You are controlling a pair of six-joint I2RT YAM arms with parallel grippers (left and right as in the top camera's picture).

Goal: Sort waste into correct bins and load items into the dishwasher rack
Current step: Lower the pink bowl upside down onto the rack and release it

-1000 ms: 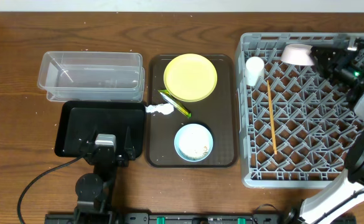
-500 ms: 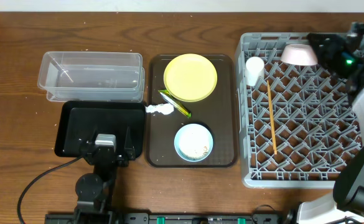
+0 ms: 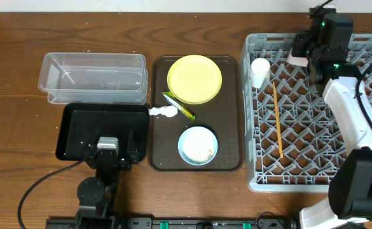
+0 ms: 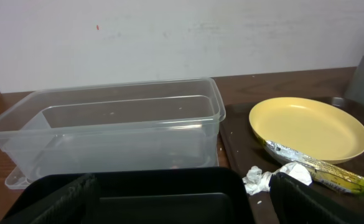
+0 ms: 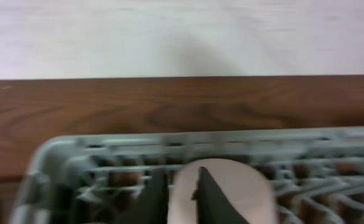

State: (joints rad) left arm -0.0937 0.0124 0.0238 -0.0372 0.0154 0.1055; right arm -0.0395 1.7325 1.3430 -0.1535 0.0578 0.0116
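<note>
Two hands checked: left hand (image 4: 182, 198) open, right hand (image 5: 183, 186) undetermined at the far rim of the rack (image 3: 255, 127).
I see the left fingers spread wide over the near end of the black tray (image 3: 77, 130) with nothing between them; the clear tub (image 3: 93, 58) sits just beyond the tray's far edge. My right wrist view is blurred: dark fingers stand against the pink cup (image 3: 297, 57) in the rack's far row, and I cannot tell whether they grip it. The white cup (image 3: 259, 71) stands near the rack's far left corner. The chopsticks (image 3: 278, 121) lie lengthwise on the lattice, with open floor to their right. On the brown tray (image 3: 230, 114) are the yellow plate (image 3: 194, 78), the wrapper (image 3: 180, 108), the tissue (image 3: 163, 112) at its left rim, and the blue bowl (image 3: 198, 145) holding rice scraps (image 3: 203, 153). Wood surface (image 3: 14, 95) shows wide to the left of tub and tray.
</note>
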